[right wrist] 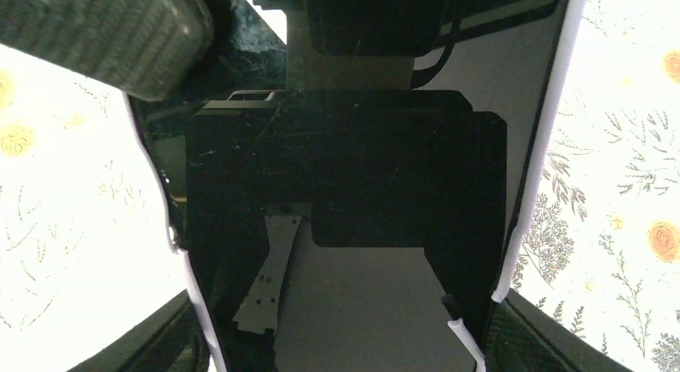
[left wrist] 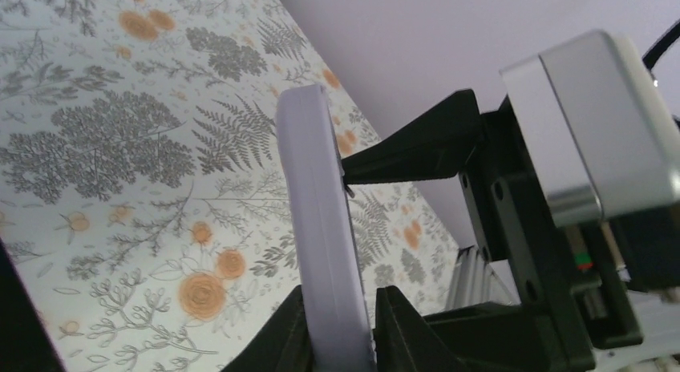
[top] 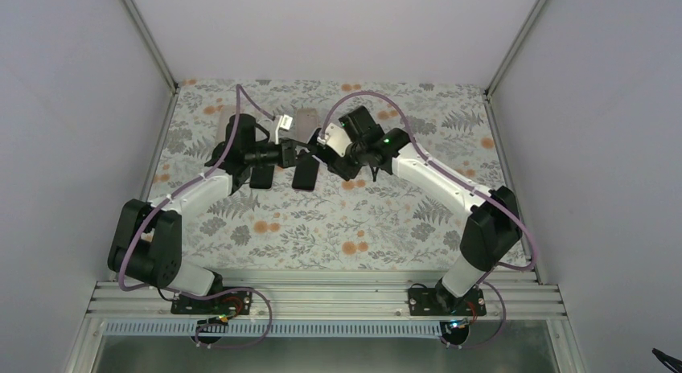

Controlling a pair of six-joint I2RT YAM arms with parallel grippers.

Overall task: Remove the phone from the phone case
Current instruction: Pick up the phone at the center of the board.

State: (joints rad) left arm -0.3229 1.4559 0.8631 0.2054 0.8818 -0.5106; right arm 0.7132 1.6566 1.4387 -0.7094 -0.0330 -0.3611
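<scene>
Finding 1: My left gripper (left wrist: 341, 333) is clamped on the phone case (left wrist: 317, 228). In the left wrist view the lilac case stands on edge, nearly upright, and my two black fingers press its front and back faces at the lower end.

Finding 2: My right gripper (right wrist: 345, 344) is closed across the width of the same case. In the right wrist view one finger sits against each long side at the near end.

Finding 3: The phone (right wrist: 345, 188) is still seated in the case. Its dark glass faces my right wrist camera and mirrors the gripper body. The lilac rim shows down both long sides. On one side the rim runs wavy rather than straight against the glass.

Finding 4: In the top view both arms meet over the far middle of the floral worktop (top: 354, 220), with the case held between them, off the surface.
</scene>
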